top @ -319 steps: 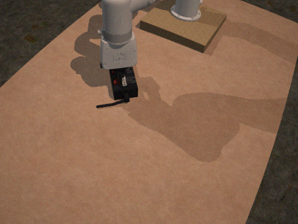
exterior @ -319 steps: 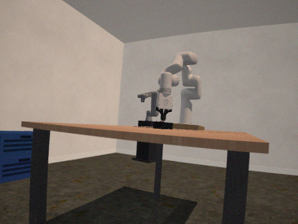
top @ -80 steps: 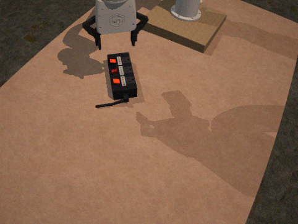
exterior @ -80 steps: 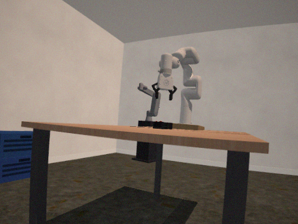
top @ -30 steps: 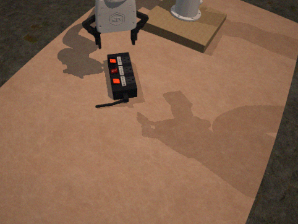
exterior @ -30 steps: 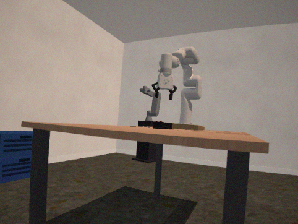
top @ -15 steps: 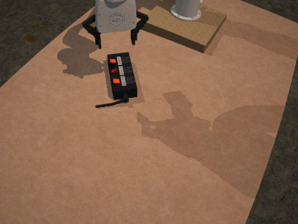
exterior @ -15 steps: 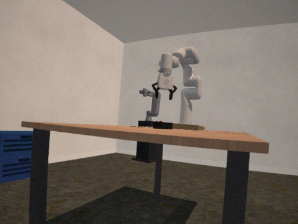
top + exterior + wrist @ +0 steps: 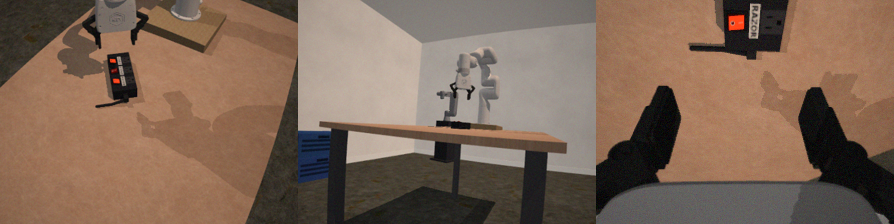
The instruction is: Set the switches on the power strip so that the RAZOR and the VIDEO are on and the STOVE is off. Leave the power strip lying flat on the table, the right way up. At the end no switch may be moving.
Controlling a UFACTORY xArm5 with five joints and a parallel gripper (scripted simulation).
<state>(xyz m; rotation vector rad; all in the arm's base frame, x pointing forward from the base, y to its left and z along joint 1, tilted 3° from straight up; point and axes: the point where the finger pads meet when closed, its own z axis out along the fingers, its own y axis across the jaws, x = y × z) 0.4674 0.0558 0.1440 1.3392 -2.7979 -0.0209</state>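
A black power strip (image 9: 127, 77) (image 9: 457, 124) (image 9: 766, 40) lies flat on the table, the right way up, its cable (image 9: 108, 104) (image 9: 706, 48) trailing from the near end. It has three switches in a row. The far switch (image 9: 112, 60) and the near switch (image 9: 116, 81) look bright orange, and the middle switch (image 9: 114, 70) looks darker red. In the wrist view the switch (image 9: 736, 23) at the cable end is bright orange beside the label RAZOR; the other labels are hidden or too small to read. My gripper (image 9: 116, 44) (image 9: 461, 96) (image 9: 740, 102) is open and empty, high above the table by the strip's near end.
The arm's white base (image 9: 186, 9) stands on a wooden plinth (image 9: 198, 31) at the back right of the table (image 9: 483, 139). A blue cabinet (image 9: 311, 155) stands on the floor at the left. A dark box (image 9: 446, 151) hangs under the table.
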